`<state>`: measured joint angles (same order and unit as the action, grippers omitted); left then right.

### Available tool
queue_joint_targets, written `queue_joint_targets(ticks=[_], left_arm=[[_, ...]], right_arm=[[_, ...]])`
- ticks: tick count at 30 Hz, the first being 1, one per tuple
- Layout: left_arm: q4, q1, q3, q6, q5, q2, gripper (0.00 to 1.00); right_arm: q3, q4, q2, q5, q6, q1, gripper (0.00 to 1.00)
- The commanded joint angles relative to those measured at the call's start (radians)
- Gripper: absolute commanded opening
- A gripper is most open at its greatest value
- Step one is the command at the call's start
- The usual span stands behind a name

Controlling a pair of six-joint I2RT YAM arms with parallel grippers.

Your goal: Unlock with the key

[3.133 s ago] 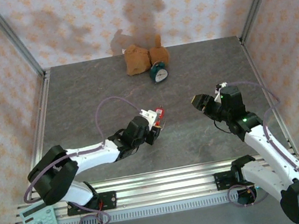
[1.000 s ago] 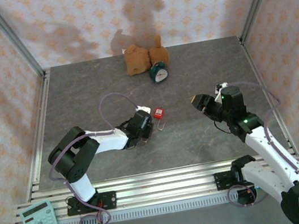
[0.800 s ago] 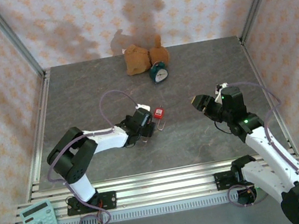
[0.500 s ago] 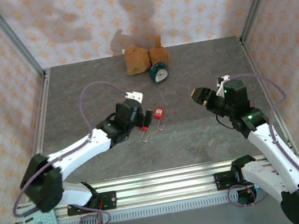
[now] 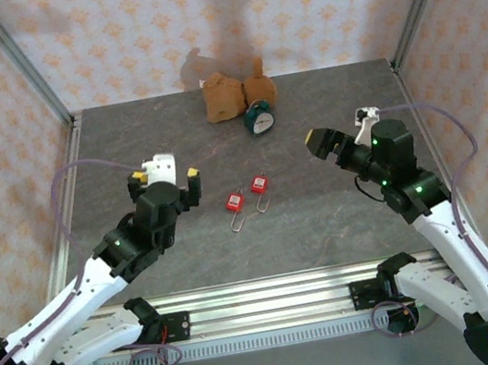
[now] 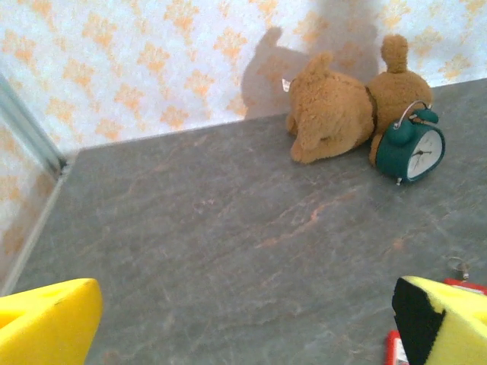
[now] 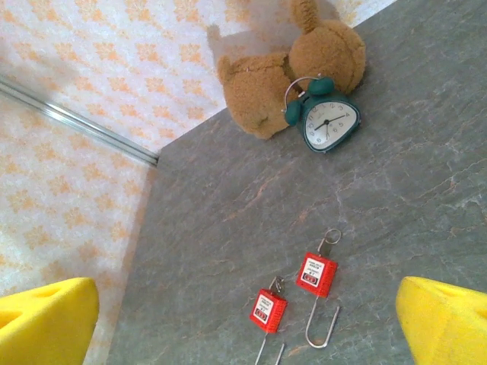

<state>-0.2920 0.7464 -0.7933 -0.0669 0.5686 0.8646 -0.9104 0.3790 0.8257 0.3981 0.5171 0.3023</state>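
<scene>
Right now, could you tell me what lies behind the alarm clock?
A brown teddy bear lies right behind the alarm clock. The clock hides part of the bear's lower body.

Left end effector near-left of clock, jaws wide, empty. Right end effector near-right, likewise.

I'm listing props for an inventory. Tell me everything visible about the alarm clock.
The alarm clock is small and teal, with a white dial, dark hands, two bells and a thin metal handle on top. It stands on the grey table near the back wall, dial facing the near edge, right against a brown teddy bear.
</scene>
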Motion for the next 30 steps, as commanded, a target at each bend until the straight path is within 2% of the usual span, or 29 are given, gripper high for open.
queue_joint_targets(ticks=[1, 3, 4, 6, 8, 9, 11, 13, 14, 16, 17, 20, 22, 24, 26, 30], left_arm=[[0.157, -0.002, 0.21, 0.195, 0.004, -0.048, 1.0], [0.331, -0.01, 0.35, 0.156, 0.112, -0.092, 1.0], [0.42, -0.018, 0.411, 0.154, 0.132, -0.116, 1.0], [0.702, -0.044, 0.566, 0.204, 0.145, -0.154, 1.0], [0.983, -0.093, 0.676, 0.26, 0.16, -0.148, 1.0], [1.034, -0.126, 0.689, 0.258, 0.16, -0.138, 1.0], [0.994, -0.225, 0.659, 0.23, 0.088, -0.104, 1.0], [0.981, -0.333, 0.642, 0.224, -0.01, -0.008, 1.0], [1.041, -0.38, 0.652, 0.227, -0.033, 0.058, 1.0], [1.221, -0.462, 0.699, 0.205, -0.075, 0.219, 1.0], [1.399, -0.484, 0.719, 0.213, -0.082, 0.304, 1.0], [1.659, -0.492, 0.708, 0.244, -0.082, 0.523, 1.0], [1.703, -0.521, 0.667, 0.218, -0.124, 0.651, 1.0], [1.705, -0.571, 0.614, 0.21, -0.229, 0.755, 1.0], [1.606, -0.585, 0.576, 0.18, -0.2, 0.723, 1.0], [1.415, -0.624, 0.5, 0.147, -0.251, 0.691, 1.0]], right_arm=[[-0.035, -0.016, -0.016, -0.068, -0.03, 0.015, 0.99], [0.041, -0.134, -0.086, -0.102, -0.039, 0.025, 0.99], [0.077, -0.178, -0.116, -0.133, -0.037, 0.025, 0.99], [0.144, -0.244, -0.16, -0.208, -0.038, 0.026, 0.99], [0.167, -0.236, -0.159, -0.247, -0.079, 0.026, 0.99], [0.169, -0.222, -0.152, -0.24, -0.118, 0.026, 0.99], [0.17, -0.195, -0.154, -0.208, -0.183, 0.031, 0.99], [0.206, -0.221, -0.175, -0.215, -0.185, 0.034, 0.99], [0.232, -0.243, -0.199, -0.227, -0.193, 0.036, 0.99], [0.289, -0.276, -0.252, -0.273, -0.217, 0.036, 0.99], [0.322, -0.287, -0.283, -0.303, -0.226, 0.036, 0.99], [0.4, -0.305, -0.347, -0.379, -0.241, 0.037, 0.99], [0.428, -0.291, -0.372, -0.421, -0.257, 0.036, 0.99], [0.452, -0.29, -0.39, -0.459, -0.266, 0.036, 0.99], [0.474, -0.297, -0.4, -0.484, -0.285, 0.036, 0.99], [0.561, -0.369, -0.399, -0.537, -0.325, 0.037, 0.99]])
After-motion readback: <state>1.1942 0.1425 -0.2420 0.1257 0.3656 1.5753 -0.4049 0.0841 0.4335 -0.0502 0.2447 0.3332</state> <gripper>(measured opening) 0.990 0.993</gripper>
